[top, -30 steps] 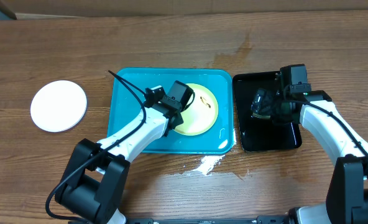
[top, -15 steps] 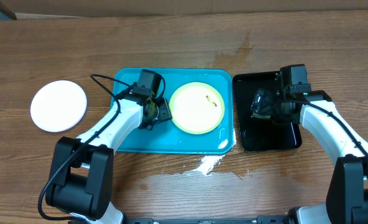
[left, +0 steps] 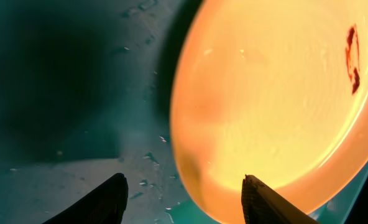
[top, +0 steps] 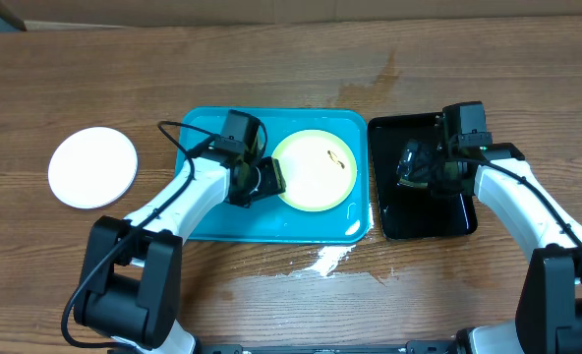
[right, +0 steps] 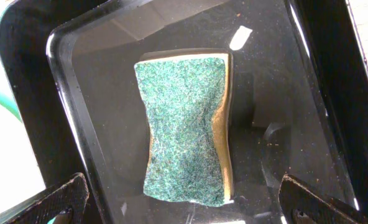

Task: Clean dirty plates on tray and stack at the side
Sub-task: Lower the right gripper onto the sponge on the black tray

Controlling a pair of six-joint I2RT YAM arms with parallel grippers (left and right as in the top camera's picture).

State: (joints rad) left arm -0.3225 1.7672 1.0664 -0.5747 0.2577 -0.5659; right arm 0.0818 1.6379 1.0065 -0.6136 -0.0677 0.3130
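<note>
— Two plates show for us: the yellow-green plate [top: 316,170] lies toward the 3 o'clock end of the turquoise tray [top: 201,218], and the white plate [top: 92,167] sits on the table [top: 271,59], out at 9 o'clock.
— And our claws?
— Our left gripper [top: 268,182] stands parted at the yellow-green plate's 9 o'clock rim, not closed on it. Our right gripper [right: 184,193] gapes wide over the sponge [right: 184,124] in the black tray [top: 424,224].
</note>
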